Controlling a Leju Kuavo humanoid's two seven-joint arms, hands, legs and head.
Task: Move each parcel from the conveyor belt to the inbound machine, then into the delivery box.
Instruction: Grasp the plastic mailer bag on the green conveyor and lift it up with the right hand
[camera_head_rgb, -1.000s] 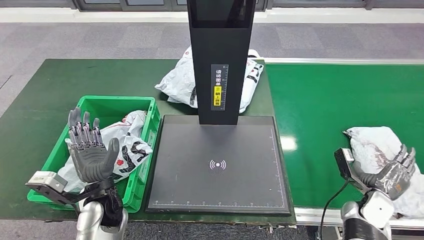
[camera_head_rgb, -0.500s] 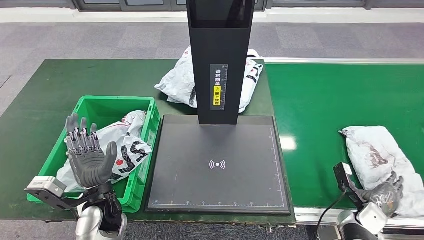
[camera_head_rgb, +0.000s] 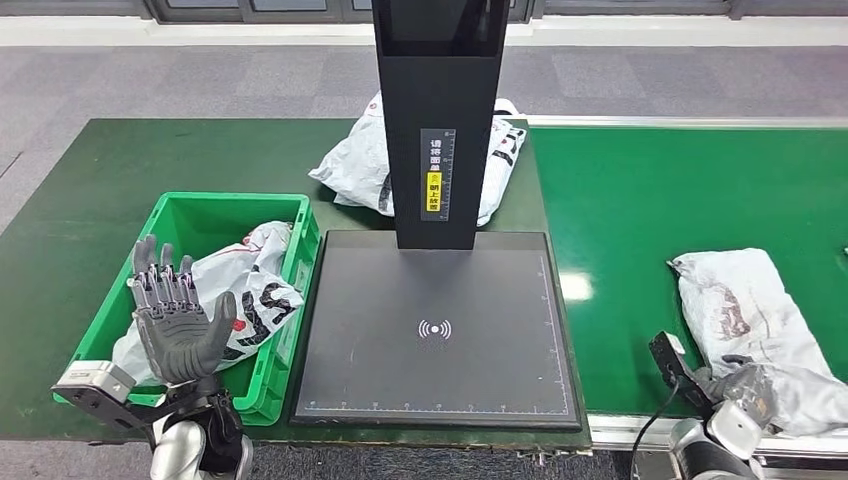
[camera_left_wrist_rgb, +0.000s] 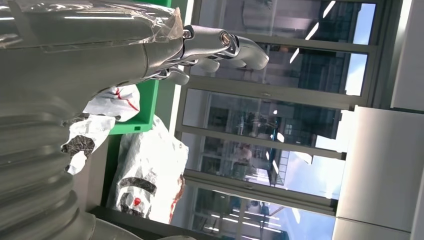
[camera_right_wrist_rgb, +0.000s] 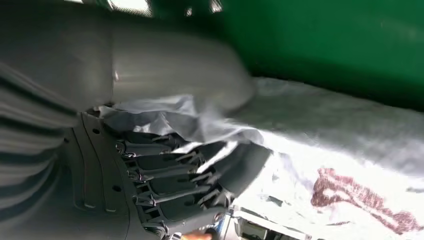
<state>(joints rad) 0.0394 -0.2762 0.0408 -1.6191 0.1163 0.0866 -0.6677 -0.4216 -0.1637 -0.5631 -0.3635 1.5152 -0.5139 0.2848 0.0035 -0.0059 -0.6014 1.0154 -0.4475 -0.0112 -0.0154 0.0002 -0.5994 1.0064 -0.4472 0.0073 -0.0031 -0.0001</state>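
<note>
A crumpled white parcel (camera_head_rgb: 745, 305) with red print lies on the green conveyor belt (camera_head_rgb: 650, 200) at the right. My right hand (camera_head_rgb: 748, 385) is at the parcel's near end. In the right wrist view the thumb (camera_right_wrist_rgb: 175, 70) lies over the parcel's film (camera_right_wrist_rgb: 320, 150) and the dark fingers (camera_right_wrist_rgb: 170, 185) curl under it, pinching a fold. My left hand (camera_head_rgb: 180, 325) is raised palm-forward with fingers spread over the near left corner of the green delivery box (camera_head_rgb: 215, 198) and holds nothing. The inbound machine's dark plate (camera_head_rgb: 435, 330) is bare.
One white parcel (camera_head_rgb: 250, 290) lies in the green box. Another white parcel (camera_head_rgb: 360, 165) sits behind the machine's black column (camera_head_rgb: 437, 120). The box stands close against the plate's left edge. The belt's near rail runs just below my right hand.
My right hand has sunk from on top of the parcel toward its near end at the belt's edge, uncovering most of the parcel. The left hand has lowered slightly.
</note>
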